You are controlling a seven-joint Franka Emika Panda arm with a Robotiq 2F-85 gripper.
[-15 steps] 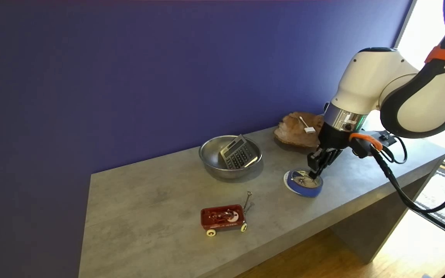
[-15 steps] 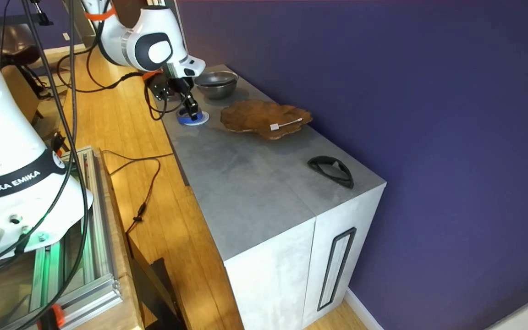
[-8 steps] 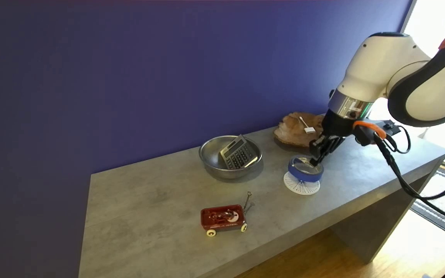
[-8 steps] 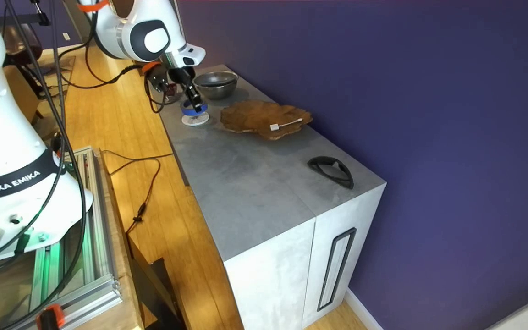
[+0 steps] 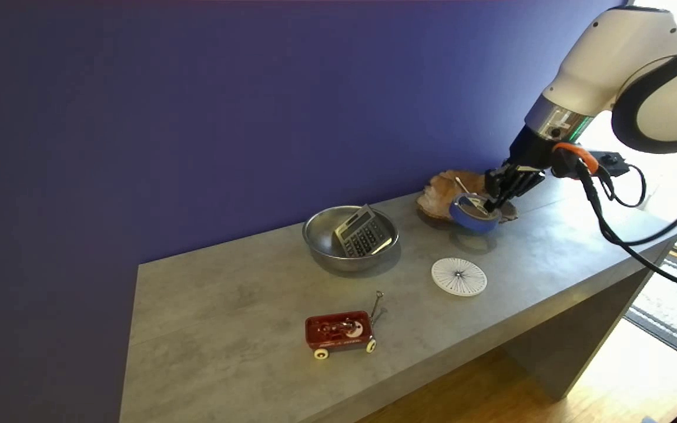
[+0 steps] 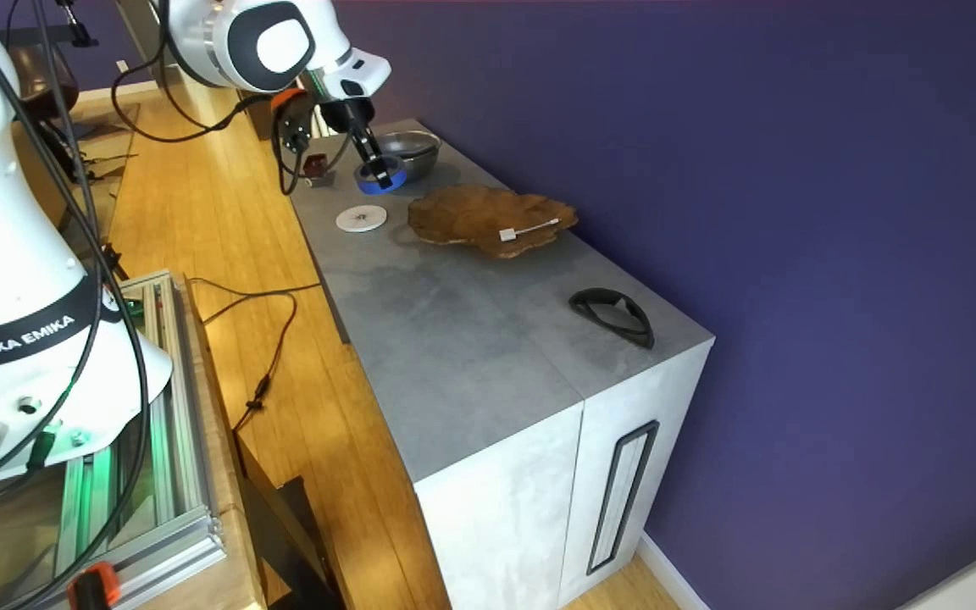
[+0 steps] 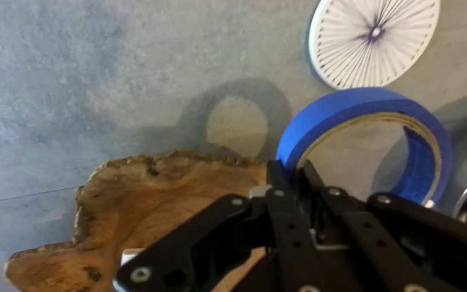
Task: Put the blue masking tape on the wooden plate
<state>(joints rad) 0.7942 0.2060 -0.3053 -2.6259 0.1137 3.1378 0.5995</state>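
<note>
Seemingly short of the shallow brown wooden plate (image 6: 479, 210), the black gripper (image 7: 291, 168) pinches the blue ring-shaped masking tape (image 7: 347, 102); early release could drop it outside.

Lab/office rm, can't tell which: robot base (image 6: 5, 313) on alu frame (image 6: 166, 559), grey cabinet (image 6: 496, 508), wood flr (image 6: 200, 195), purple wall (image 6: 793, 212).

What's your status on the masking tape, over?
End effector gripping blue masking tape by one side. Tape aloft, not yet on wooden plate. White adapter cable lying on plate, may get in the way.
</note>
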